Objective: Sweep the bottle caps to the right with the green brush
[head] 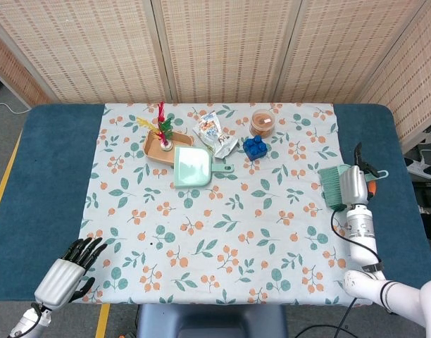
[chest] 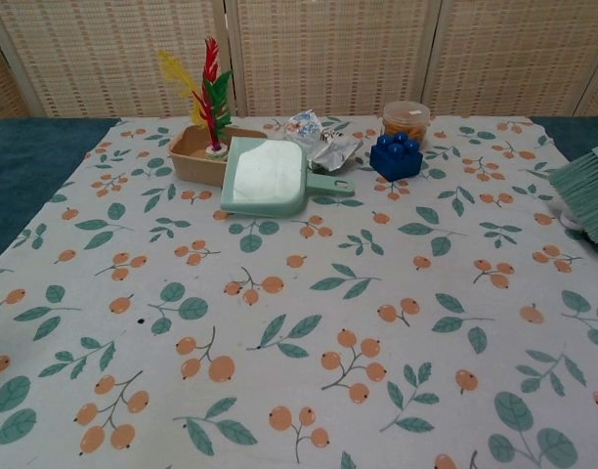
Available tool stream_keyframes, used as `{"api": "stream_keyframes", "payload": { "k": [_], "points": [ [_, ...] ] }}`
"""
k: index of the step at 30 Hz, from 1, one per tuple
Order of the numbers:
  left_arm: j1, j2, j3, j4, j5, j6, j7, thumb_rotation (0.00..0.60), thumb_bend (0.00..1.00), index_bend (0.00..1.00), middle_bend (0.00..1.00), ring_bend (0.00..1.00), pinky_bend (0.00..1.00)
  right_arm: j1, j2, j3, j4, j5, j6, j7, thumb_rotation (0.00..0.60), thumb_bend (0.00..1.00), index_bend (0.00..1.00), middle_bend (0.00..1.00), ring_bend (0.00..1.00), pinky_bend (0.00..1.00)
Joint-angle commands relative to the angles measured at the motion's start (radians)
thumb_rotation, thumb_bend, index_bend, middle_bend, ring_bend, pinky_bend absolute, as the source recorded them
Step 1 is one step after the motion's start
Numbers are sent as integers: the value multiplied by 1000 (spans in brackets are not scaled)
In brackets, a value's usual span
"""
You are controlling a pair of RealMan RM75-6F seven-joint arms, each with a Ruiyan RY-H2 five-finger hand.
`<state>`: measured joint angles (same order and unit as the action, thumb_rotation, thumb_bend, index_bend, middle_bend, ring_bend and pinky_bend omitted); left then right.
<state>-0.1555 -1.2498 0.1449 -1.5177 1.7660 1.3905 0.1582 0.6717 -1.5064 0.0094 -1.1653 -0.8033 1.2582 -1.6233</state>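
Note:
The green brush (head: 332,184) stands with its bristles at the right edge of the floral cloth (head: 201,232). My right hand (head: 353,186) grips it from behind. In the chest view only the brush bristles (chest: 589,189) show, at the right border. One orange bottle cap (head: 371,188) peeks out just right of the hand, over the blue table; any other caps are hidden behind the hand. My left hand (head: 65,269) rests at the near left corner with nothing in it and its fingers apart.
At the back of the cloth lie a green dustpan (head: 193,166), a wooden tray with coloured feathers (head: 161,144), a snack packet (head: 215,134), a blue block (head: 254,146) and an orange jar (head: 262,122). Blue table (head: 405,141) borders the cloth on both sides.

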Motion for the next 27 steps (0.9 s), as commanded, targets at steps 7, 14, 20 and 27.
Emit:
{"api": "stream_keyframes", "payload": {
  "k": [7,14,20,27],
  "points": [
    [3,7,6,-6,13,15,-9,600,413,0,0,0,95,-94,171,105,-434,-117,21,525,600,500,988,857,599,0],
    [5,10,16,-10,24,18,-10,600,413,0,0,0,95,-170,118,-7,-603,-203,-23,703,600,501,988,857,593,0],
    [7,15,19,-8,31,27,-18,600,414,0,0,0,94,-214,-45,-65,-491,-295,60,653,600,503,976,857,584,0],
    [8,24,16,-8,28,34,-37,600,412,0,0,0,95,-216,-121,-75,-387,-281,17,617,600,452,573,641,410,0]
  ]
}}
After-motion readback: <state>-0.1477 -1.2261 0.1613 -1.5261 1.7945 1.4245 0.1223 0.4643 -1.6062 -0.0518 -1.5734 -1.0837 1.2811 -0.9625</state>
